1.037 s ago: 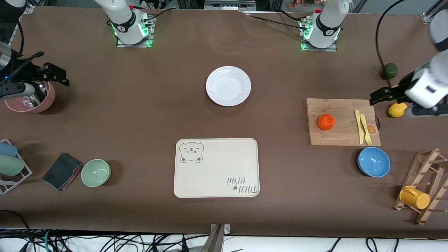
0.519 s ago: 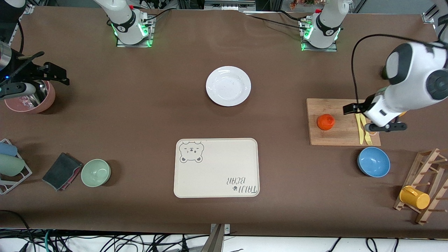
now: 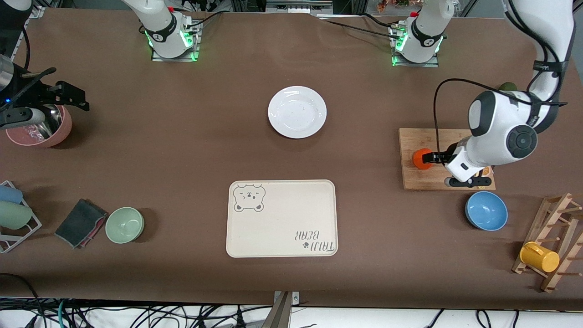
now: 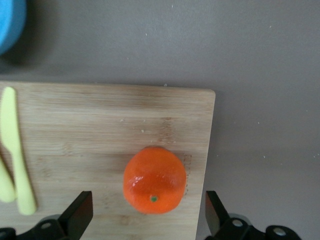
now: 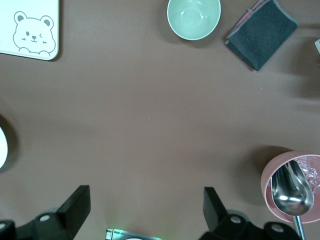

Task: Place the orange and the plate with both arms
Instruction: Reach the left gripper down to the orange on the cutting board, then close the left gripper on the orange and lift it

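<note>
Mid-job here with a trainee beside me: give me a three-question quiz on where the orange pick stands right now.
1. True or false: the left gripper has its jaws open, on its way down to the orange.
2. What does the orange rest on? A) the plate B) the cutting board C) the bear tray
3. Fill in: the right gripper waits, jaws open, beside the pink ____ that holds a spoon.

Key:
1. True; the orange is not yet gripped.
2. B
3. bowl
</note>
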`<action>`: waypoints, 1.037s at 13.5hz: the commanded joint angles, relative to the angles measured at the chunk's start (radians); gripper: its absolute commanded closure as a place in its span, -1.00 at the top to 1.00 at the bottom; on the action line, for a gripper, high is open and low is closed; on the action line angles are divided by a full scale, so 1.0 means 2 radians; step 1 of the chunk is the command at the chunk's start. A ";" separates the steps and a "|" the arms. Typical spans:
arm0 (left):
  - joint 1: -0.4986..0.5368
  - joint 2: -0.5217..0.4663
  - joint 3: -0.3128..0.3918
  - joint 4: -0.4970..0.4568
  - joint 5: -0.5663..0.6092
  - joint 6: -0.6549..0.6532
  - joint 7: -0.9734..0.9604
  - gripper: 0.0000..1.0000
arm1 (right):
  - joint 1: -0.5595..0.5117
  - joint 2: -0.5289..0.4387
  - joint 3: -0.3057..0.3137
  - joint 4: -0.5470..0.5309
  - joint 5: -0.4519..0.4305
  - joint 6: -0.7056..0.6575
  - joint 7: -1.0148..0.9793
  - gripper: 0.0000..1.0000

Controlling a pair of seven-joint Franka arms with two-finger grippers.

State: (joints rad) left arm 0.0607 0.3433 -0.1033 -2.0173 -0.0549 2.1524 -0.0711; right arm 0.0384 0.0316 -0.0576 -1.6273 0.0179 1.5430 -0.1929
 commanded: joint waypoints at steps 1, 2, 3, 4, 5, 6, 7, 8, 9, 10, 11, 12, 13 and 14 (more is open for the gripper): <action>-0.007 -0.010 0.006 -0.047 -0.013 0.046 -0.001 0.98 | -0.003 0.002 0.001 0.008 -0.005 -0.009 -0.003 1.00; -0.007 -0.007 0.005 -0.063 -0.013 0.064 0.000 0.98 | -0.003 0.002 0.001 0.008 -0.005 -0.008 -0.003 1.00; -0.009 -0.004 0.005 -0.073 -0.013 0.083 0.000 0.98 | -0.003 0.002 0.001 0.008 -0.005 -0.008 -0.003 1.00; -0.013 0.005 0.006 -0.079 -0.013 0.098 0.000 0.98 | -0.004 0.002 0.001 0.008 -0.005 -0.008 -0.003 1.00; -0.015 0.012 0.005 -0.079 -0.014 0.108 0.000 0.98 | -0.004 0.003 0.000 0.008 -0.005 -0.009 -0.003 1.00; -0.017 0.019 0.005 -0.079 -0.022 0.112 -0.001 0.98 | -0.004 0.003 0.000 0.008 -0.004 -0.009 -0.003 1.00; -0.021 0.022 0.006 -0.079 -0.037 0.119 -0.001 0.98 | -0.004 0.003 0.000 0.008 -0.004 -0.009 -0.003 1.00; -0.021 0.022 0.006 -0.080 -0.039 0.123 0.003 0.68 | -0.004 0.003 0.000 0.008 -0.004 -0.009 -0.002 1.00; -0.021 0.021 0.006 -0.080 -0.039 0.123 0.006 -0.18 | -0.004 0.004 0.000 0.008 -0.004 -0.008 0.001 1.00; -0.021 0.019 0.006 -0.080 -0.039 0.121 0.006 -0.72 | -0.006 0.006 0.000 0.009 -0.004 -0.008 -0.002 1.00; -0.021 0.016 0.006 -0.079 -0.039 0.117 0.006 -1.00 | -0.009 0.007 0.000 0.009 -0.004 -0.008 -0.004 1.00; -0.021 0.007 0.005 -0.079 -0.039 0.116 0.005 -1.00 | -0.011 0.007 0.000 0.008 -0.004 -0.009 -0.004 1.00; -0.022 0.000 0.005 -0.077 -0.040 0.112 0.001 -1.00 | -0.011 0.007 0.000 0.008 -0.004 -0.009 -0.003 1.00; -0.026 -0.012 0.002 -0.072 -0.041 0.100 0.000 -1.00 | -0.011 0.007 0.000 0.008 -0.004 -0.009 -0.003 1.00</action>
State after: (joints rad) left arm 0.0289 0.3779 -0.1030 -2.1631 -0.1091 2.3854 -0.0726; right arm 0.0249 0.0406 -0.0610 -1.6274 0.0178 1.5418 -0.1929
